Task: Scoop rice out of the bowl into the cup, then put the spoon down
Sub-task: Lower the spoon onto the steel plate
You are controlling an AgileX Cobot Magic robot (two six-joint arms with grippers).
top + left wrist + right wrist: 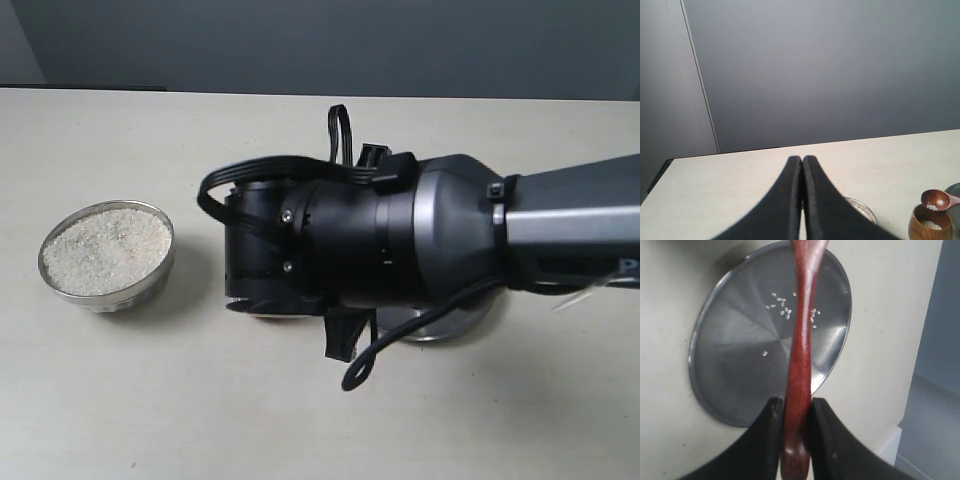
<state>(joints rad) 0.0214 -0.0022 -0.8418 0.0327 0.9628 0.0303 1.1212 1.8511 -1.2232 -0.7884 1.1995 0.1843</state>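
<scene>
The silver bowl (164, 268) stands at the table's left, heaped with white rice (105, 250). My right gripper (794, 402) is shut on the handle of the wooden spoon (802, 330), which runs out over the flat steel plate (740, 365). In the left wrist view the spoon's small bowl (936, 198) hangs just above the brown wooden cup (930, 227) with a few grains in it, and rice lies in the cup. The right arm (400, 240) hides the cup and spoon in the exterior view. My left gripper (802, 165) is shut and empty, away from them.
Several loose grains (782, 305) lie scattered on the plate. Part of the plate's rim (440, 330) shows under the right arm. A grey wall rises behind the table's far edge (840, 142).
</scene>
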